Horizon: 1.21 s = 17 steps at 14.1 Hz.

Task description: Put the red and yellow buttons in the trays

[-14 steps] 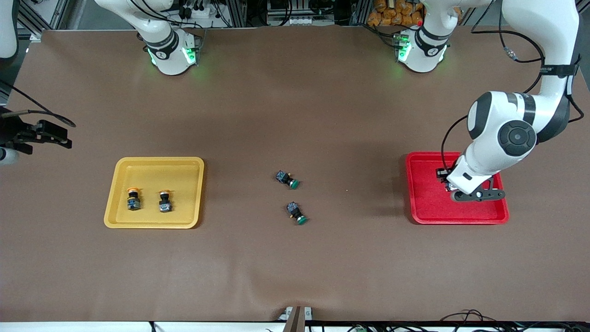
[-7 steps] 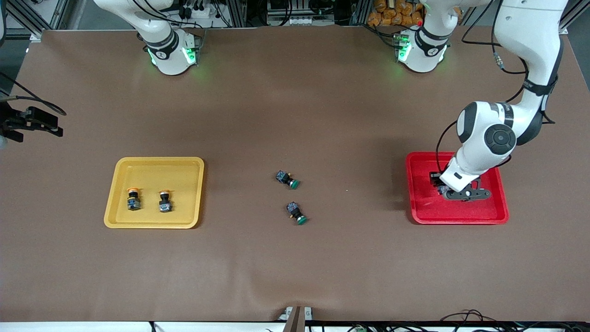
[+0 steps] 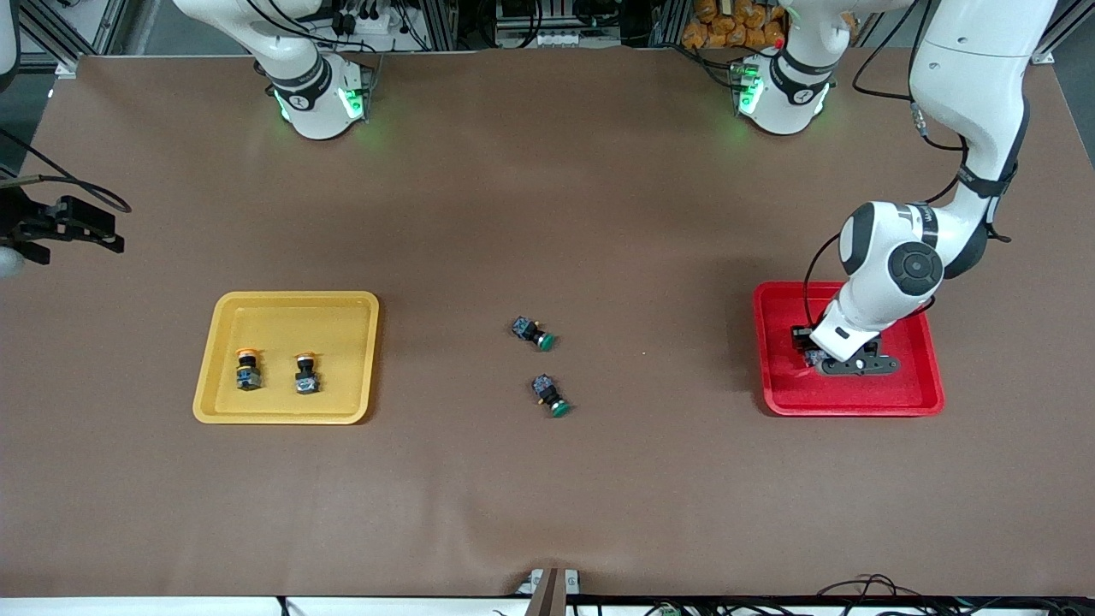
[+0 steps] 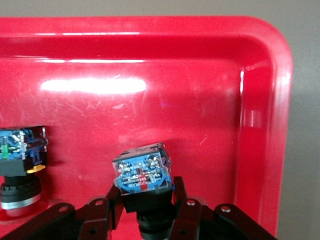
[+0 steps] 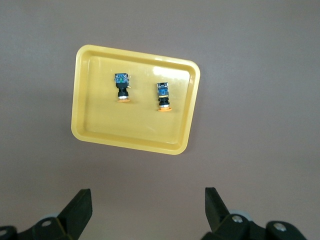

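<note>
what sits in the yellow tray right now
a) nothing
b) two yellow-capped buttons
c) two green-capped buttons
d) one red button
b: the yellow tray holds two yellow-capped buttons side by side, seen too in the right wrist view.

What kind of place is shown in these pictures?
Most likely a robotics lab or test cell. Two white robot arms stand bolted at one edge of a table covered with a brown mat, loose cables hang from them, and aluminium framing with wiring stands past the table edge.
</note>
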Available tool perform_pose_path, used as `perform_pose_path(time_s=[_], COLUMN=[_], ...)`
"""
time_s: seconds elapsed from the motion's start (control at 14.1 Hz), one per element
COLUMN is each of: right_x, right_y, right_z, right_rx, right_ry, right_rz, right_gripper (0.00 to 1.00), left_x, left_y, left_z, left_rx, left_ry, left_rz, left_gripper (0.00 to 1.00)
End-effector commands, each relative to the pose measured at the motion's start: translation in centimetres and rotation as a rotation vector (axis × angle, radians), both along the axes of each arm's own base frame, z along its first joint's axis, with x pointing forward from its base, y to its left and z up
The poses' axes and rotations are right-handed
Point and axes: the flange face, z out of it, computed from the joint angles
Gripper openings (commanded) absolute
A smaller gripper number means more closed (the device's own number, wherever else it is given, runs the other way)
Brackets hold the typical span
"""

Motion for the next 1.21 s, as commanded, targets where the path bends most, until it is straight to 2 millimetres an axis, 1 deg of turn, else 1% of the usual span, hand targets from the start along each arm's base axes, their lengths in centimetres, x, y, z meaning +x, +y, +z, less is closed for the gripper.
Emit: perform_pose_path(time_s=[0.0, 0.07, 0.21, 0.35, 0.43, 0.5, 0.57, 0.64, 0.78, 0.99, 1.13], right_x=[-0.5, -0.6, -0.9, -0.9, -0.9, -0.9, -0.9, -0.8, -1.2, -1.2, -1.2], right_y=[3.5, 3.8, 3.8, 3.7, 3.9, 3.9, 3.7, 3.4, 3.9, 3.8, 3.5], right_z=[3.0, 4.1, 4.2, 4.7, 5.6, 5.9, 5.8, 5.8, 5.7, 5.6, 5.5], right_rx=[-0.012, -0.015, -0.005, -0.004, -0.004, -0.006, -0.007, -0.007, -0.005, -0.009, -0.010], right_ry=[-0.043, -0.057, -0.037, -0.048, -0.065, -0.071, -0.070, -0.068, -0.042, -0.039, -0.036], right_rz=[0.055, 0.038, 0.028, 0.026, 0.031, 0.031, 0.028, 0.028, 0.029, 0.030, 0.024], right_gripper=[1.00, 1.00, 1.00, 1.00, 1.00, 1.00, 1.00, 1.00, 1.00, 1.00, 1.00], left_x=[-0.1, -0.1, 0.3, 0.8, 0.8, 1.0, 1.2, 1.5, 2.1, 3.1, 3.3], left_y=[0.3, 0.3, 1.0, 1.2, 1.5, 1.5, 1.4, 1.2, 0.2, -1.5, -2.2], left_z=[0.2, 0.4, 1.5, 4.1, 5.4, 7.3, 9.3, 11.8, 16.6, 25.4, 30.3], left_rx=[0.004, 0.004, 0.006, 0.013, 0.020, 0.030, 0.041, 0.052, 0.070, 0.081, 0.086], left_ry=[-0.020, -0.023, -0.039, -0.073, -0.067, -0.054, -0.036, -0.016, 0.052, 0.134, 0.171], left_rz=[-0.027, -0.029, -0.021, -0.053, -0.059, -0.056, -0.058, -0.067, -0.073, -0.082, -0.079], left_gripper=[1.00, 1.00, 1.00, 1.00, 1.00, 1.00, 1.00, 1.00, 1.00, 1.00, 1.00])
